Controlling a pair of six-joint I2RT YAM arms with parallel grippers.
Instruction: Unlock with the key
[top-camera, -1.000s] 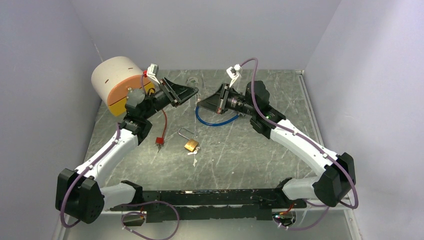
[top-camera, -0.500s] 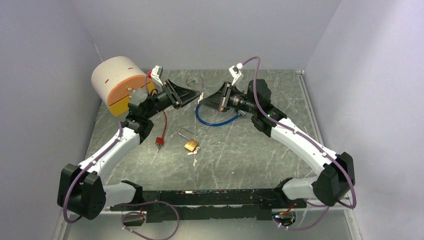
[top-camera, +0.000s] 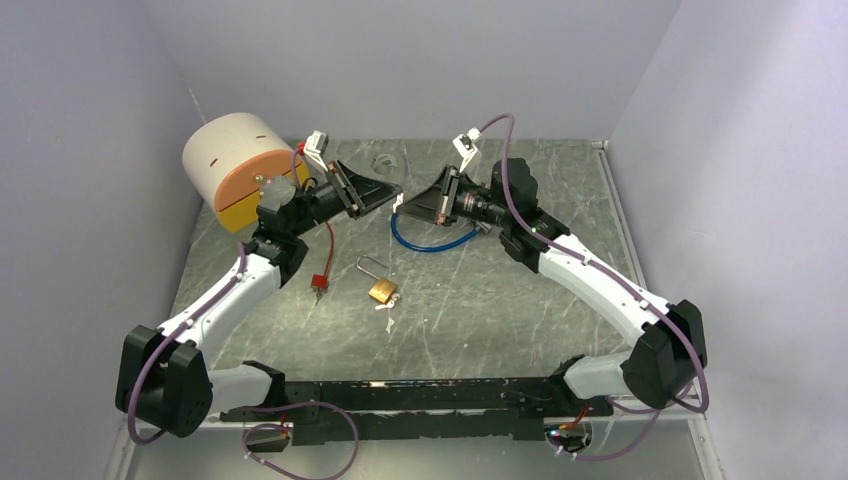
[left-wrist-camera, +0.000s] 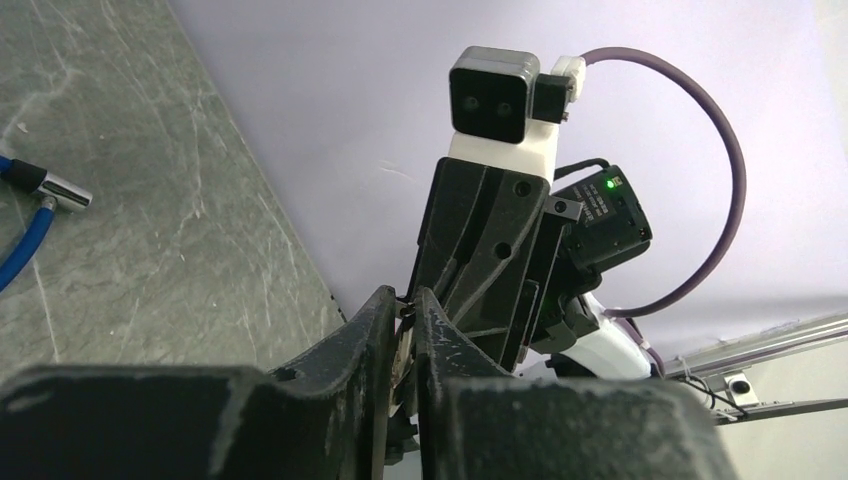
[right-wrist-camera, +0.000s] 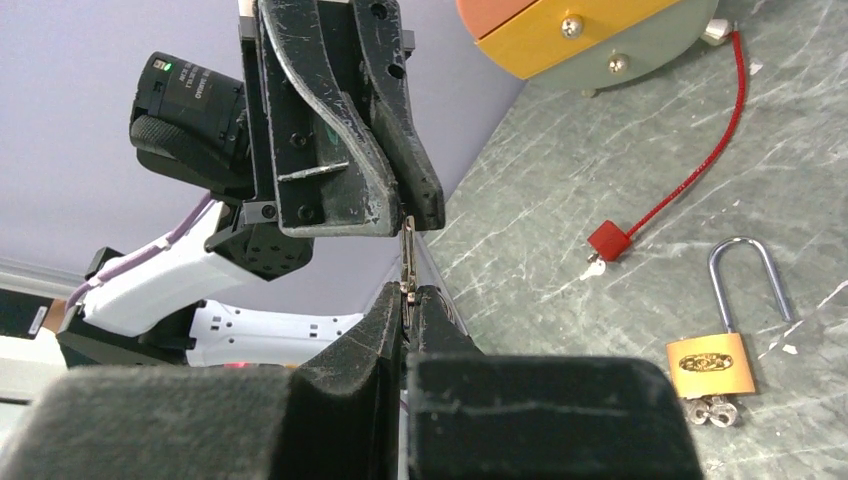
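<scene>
The key (right-wrist-camera: 407, 262) is in the air over the far middle of the tabletop (top-camera: 500, 310), between the two arms. The right fingers (right-wrist-camera: 380, 325) are closed on its lower end. The left fingers (right-wrist-camera: 350, 190) stand nearly together at its upper end; whether they pinch it or only touch it I cannot tell.

The key looks thin, stiff, light and slick, so it will probably twist or slip if held by an edge. The best hold is likely flat across the head, with the blade left free and pointing out past the fingertips.

The padlock (top-camera: 381, 291) lies flat near the middle of the tabletop, shackle towards the far edge, with small pale keys at its near end. It is compact and heavier than the key, and would likely slide if pushed, so its body needs bracing. A red cable (top-camera: 327, 245) with a red block lies to its left, and a blue cable (top-camera: 430, 243) lies beyond it. Which lock this key fits I cannot tell.

The tabletop is grey, veined and smooth, giving little friction. A drum (top-camera: 230, 160) sits in the far left corner. Pale walls (top-camera: 400, 60) close in on three sides, leaving little room to swing wide.
</scene>
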